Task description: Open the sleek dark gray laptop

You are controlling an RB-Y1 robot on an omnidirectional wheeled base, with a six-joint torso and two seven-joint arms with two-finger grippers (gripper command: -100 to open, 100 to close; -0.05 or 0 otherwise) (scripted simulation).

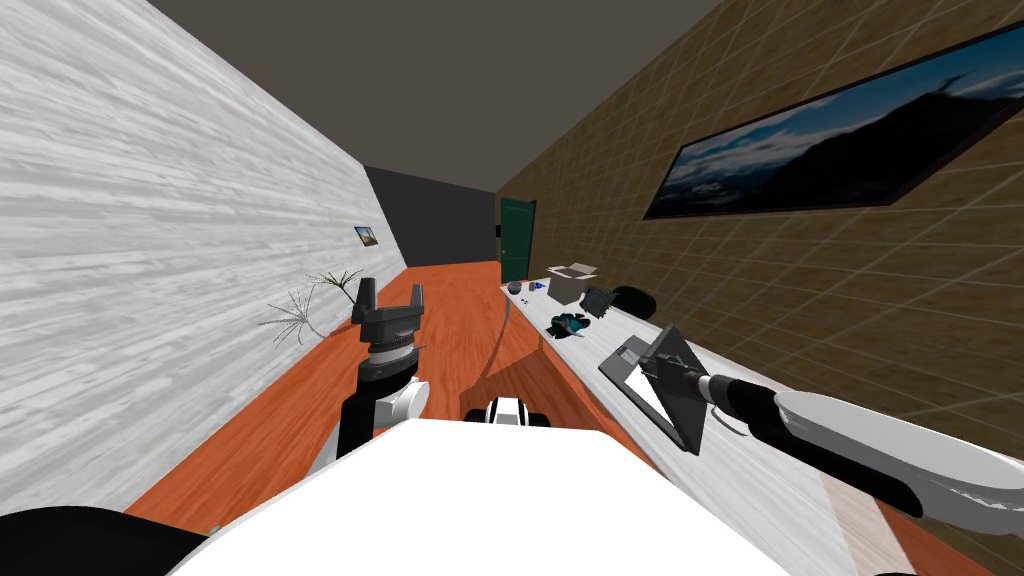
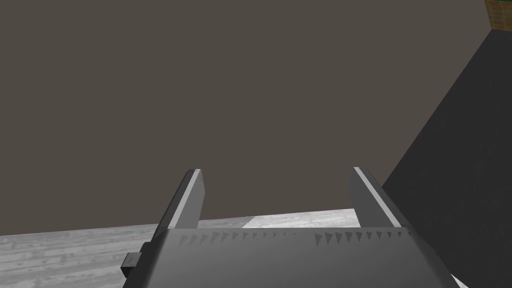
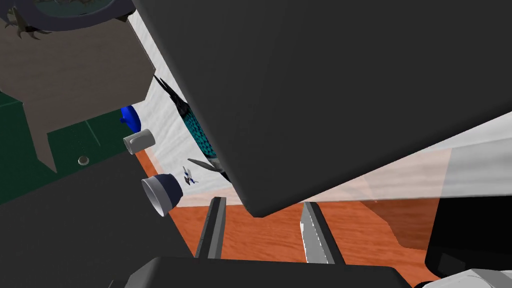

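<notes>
The dark grey laptop [image 1: 682, 418] lies on a long white table [image 1: 770, 490] along the right wall, with its lid raised steeply off the base [image 1: 628, 358]. My right gripper [image 1: 672, 368] is at the lid. In the right wrist view the lid's flat dark face [image 3: 325, 100] looms close, and its lower corner sits between the fingers of my right gripper [image 3: 262, 201], which stand narrowed around it. My left gripper [image 1: 391, 293] is held up over the floor on my left, open and empty [image 2: 277, 170].
Farther along the table are a teal object [image 1: 572, 324], a cardboard box [image 1: 572, 282], a black round thing [image 1: 636, 300] and a dark cup [image 3: 160, 192]. A green door [image 1: 517, 238] is in the right wall near the corridor's far end. A spiky plant [image 1: 310, 300] stands by the left wall.
</notes>
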